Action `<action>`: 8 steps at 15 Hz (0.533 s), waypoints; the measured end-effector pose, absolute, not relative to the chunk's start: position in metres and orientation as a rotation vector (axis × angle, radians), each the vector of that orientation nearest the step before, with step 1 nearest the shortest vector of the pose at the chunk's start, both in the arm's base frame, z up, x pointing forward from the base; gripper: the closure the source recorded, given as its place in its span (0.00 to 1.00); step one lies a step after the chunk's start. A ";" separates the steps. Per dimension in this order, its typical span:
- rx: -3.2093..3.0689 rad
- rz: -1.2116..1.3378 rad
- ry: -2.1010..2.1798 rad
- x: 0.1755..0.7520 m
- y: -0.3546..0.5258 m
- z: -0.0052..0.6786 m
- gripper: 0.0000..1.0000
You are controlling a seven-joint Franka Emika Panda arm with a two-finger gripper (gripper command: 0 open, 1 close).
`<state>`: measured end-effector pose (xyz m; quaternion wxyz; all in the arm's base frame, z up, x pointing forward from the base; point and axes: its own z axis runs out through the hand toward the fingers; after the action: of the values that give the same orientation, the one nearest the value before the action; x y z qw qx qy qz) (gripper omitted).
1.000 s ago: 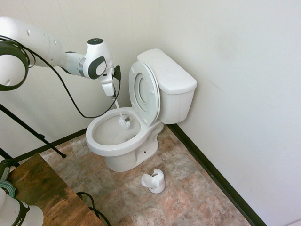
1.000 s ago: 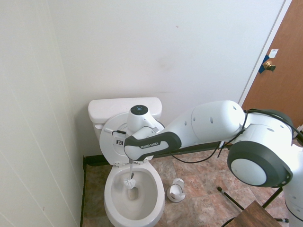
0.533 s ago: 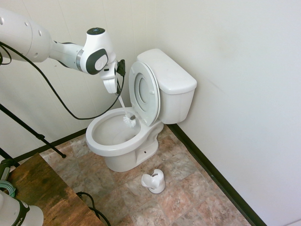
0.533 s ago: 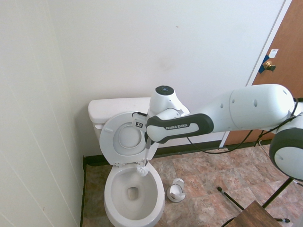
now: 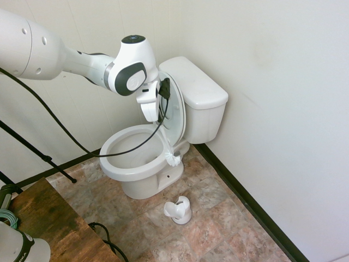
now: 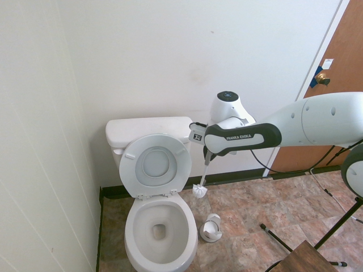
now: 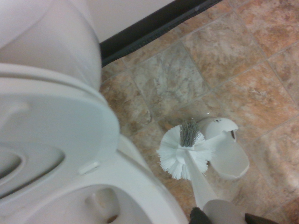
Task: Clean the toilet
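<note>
The white toilet [image 5: 203, 99] stands against the wall with its seat and lid [image 6: 156, 165] raised and its bowl [image 6: 134, 238] open. My gripper [image 5: 150, 112] hangs beside the raised seat, shut on the thin handle of a white toilet brush. The brush head [image 5: 173, 159] hangs outside the bowl, next to its rim on the side where the brush holder [image 5: 179, 210] stands. In the second exterior view the brush head [image 6: 199, 191] is above the floor, a little higher than the holder [image 6: 211, 228]. The wrist view shows the brush head [image 7: 182, 151] in front of the holder [image 7: 227, 156].
A wooden table [image 5: 49, 218] fills the near corner of the first exterior view. A brown door [image 6: 336, 107] stands at the right of the second exterior view. Walls close in behind the toilet and beside it. Tiled floor [image 5: 218, 229] spreads around the holder.
The arm has lifted the brush out of the bowl and carried it sideways past the rim; its head now hangs over the floor near the holder.
</note>
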<state>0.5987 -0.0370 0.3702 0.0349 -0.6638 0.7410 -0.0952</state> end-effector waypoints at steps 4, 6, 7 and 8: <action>-2.126 -0.294 2.242 0.595 -0.083 0.345 1.00; -2.152 -0.304 2.215 0.598 -0.098 0.330 1.00; -2.168 -0.298 2.203 0.601 -0.103 0.320 1.00; -2.174 -0.290 2.198 0.604 -0.108 0.310 1.00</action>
<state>0.6045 -0.1078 0.3099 0.0184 -0.7001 0.7077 -0.0933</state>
